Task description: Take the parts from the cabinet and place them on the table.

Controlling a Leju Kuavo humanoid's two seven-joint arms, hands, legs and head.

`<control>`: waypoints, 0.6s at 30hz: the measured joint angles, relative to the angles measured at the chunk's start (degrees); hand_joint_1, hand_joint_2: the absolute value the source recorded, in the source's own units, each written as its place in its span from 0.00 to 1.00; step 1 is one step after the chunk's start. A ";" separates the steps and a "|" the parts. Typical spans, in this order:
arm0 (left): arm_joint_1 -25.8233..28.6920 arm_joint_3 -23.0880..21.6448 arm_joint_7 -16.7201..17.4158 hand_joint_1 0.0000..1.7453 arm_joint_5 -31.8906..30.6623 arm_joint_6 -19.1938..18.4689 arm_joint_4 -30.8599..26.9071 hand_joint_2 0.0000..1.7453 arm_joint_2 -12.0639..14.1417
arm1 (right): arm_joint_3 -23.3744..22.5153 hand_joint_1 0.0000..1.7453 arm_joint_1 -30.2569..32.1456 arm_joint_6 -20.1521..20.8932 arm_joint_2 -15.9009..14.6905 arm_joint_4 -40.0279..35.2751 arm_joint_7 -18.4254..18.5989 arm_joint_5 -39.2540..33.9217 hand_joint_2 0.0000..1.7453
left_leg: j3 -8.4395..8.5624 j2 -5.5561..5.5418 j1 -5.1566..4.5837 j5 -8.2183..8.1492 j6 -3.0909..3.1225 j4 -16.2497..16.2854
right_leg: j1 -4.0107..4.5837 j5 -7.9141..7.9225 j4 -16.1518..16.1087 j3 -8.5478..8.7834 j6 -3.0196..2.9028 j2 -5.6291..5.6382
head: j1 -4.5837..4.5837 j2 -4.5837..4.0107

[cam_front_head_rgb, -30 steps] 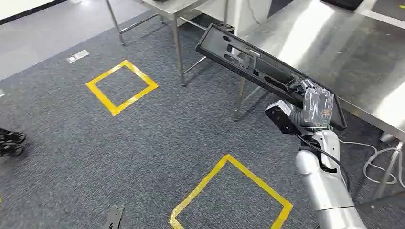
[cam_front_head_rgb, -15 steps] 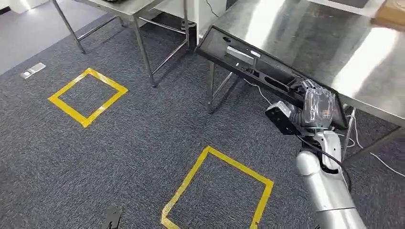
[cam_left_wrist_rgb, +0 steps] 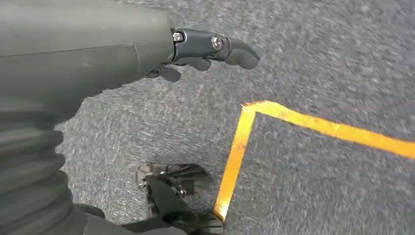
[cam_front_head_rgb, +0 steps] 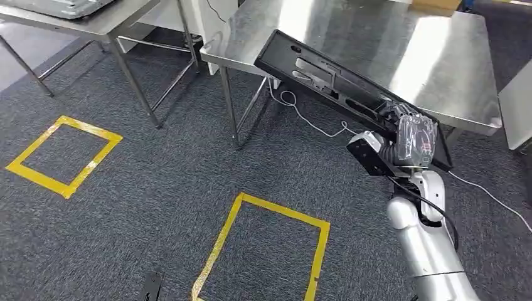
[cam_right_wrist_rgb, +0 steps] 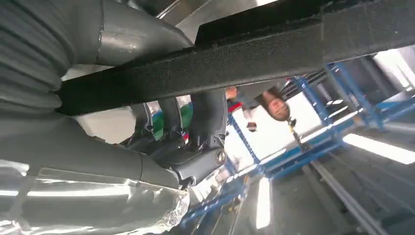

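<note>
While right hand [cam_front_head_rgb: 414,139] grips one black panel [cam_front_head_rgb: 326,78], two steel tables [cam_front_head_rgb: 401,56] stand ahead.

Bright overhead glare on steel table [cam_front_head_rgb: 439,56]

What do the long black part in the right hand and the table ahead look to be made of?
Black part: seemingly moulded plastic, matte; the right wrist view shows a fine pebbled texture and the head view moulded cut-outs. Painted metal can't be ruled out. The right hand grips one end. Table: probably stainless steel, brushed, with broad soft reflections.
</note>
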 joint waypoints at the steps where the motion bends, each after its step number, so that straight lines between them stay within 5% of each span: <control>1: -0.01 0.00 0.00 0.00 0.00 0.00 0.02 1.00 0.02 | 0.00 1.00 0.00 0.00 0.13 -0.02 -0.02 0.04 1.00 | 1.95 -2.45 0.05 1.72 0.45 -4.36 | -0.03 0.07 0.02 -0.02 0.10 0.61 | -0.02 0.00; 2: 0.04 0.02 0.00 0.00 0.00 0.00 0.02 1.00 0.07 | 0.00 1.00 -0.09 0.00 0.28 -0.02 0.00 0.07 1.00 | 2.61 -4.37 0.19 0.93 0.59 -5.04 | 0.30 0.36 0.03 -0.32 0.57 1.12 | 0.26 0.00; 5: -0.05 0.04 0.09 0.00 0.02 0.02 0.02 1.00 0.04 | -0.11 1.00 -0.07 0.02 0.18 -0.02 0.00 0.07 1.00 | 2.56 -2.61 -0.49 1.04 0.58 -5.65 | -0.51 1.24 -0.43 -1.12 1.87 3.18 | -0.11 0.00; 6: -0.15 0.04 0.09 0.00 0.00 0.02 0.02 1.00 -0.13 | -0.13 1.00 -0.08 0.02 0.17 -0.02 0.00 0.07 1.00 | 2.88 -1.60 -0.44 1.55 0.86 -6.66 | 0.10 1.68 -0.95 -1.40 2.53 3.99 | -0.05 0.00; 8: -0.26 0.07 0.09 0.00 0.02 0.04 0.00 1.00 -0.15 | -0.15 1.00 -0.42 0.02 0.02 -0.04 0.00 0.17 1.00 | 3.14 -0.13 -0.32 2.55 1.41 -8.06 | 0.42 -0.39 2.28 -3.41 1.73 -2.77 | 0.23 0.00; 10: -0.14 0.09 0.11 0.00 0.00 0.04 0.02 1.00 -0.15 | -0.11 1.00 -0.63 0.07 0.20 -0.02 0.00 0.22 1.00 | 2.73 1.52 -0.77 2.81 1.74 -8.05 | 0.22 -4.33 11.31 -7.56 0.98 -4.58 | 0.59 0.00; 12: -0.07 0.15 0.11 0.00 0.00 0.04 0.02 1.00 -0.22 | -0.09 1.00 -0.52 0.20 0.28 0.11 0.00 0.39 1.00 | 2.26 2.53 -0.90 3.01 1.69 -8.00 | 0.16 -6.23 17.99 -10.20 1.39 -4.76 | 0.63 0.00; 13: -0.07 0.22 0.11 0.00 0.02 0.04 0.02 1.00 -0.24 | -0.11 1.00 -0.47 0.17 0.28 0.18 0.02 0.68 1.00 | 2.13 3.04 -0.91 3.11 1.55 -8.00 | 0.08 -5.72 16.93 -9.30 1.86 -4.81 | 0.61 0.00; 16: -0.14 0.39 0.11 0.00 -0.04 0.02 0.02 1.00 -0.33 | -0.09 1.00 -0.95 0.15 0.39 0.18 0.02 2.01 1.00 | 2.03 4.16 -0.94 3.30 1.12 -7.77 | -0.13 -1.77 1.92 0.59 3.04 -6.21 | 0.66 0.00; 17: -0.18 0.42 0.11 0.00 -0.11 0.00 0.02 1.00 -0.33 | -0.09 1.00 -1.32 0.15 0.39 0.18 0.02 2.21 1.00 | 1.70 4.51 -1.46 3.21 0.79 -7.53 | 0.26 -2.38 -0.95 2.35 2.42 -6.79 | 0.70 -0.02; 18: -0.26 0.42 0.11 0.00 -0.17 0.00 0.02 1.00 -0.33 | -0.09 1.00 -1.40 0.15 0.48 0.18 0.02 2.36 1.00 | 1.47 4.57 -1.51 3.43 0.40 -7.45 | 0.79 -2.00 -0.86 2.27 1.82 -6.31 | 0.48 -0.02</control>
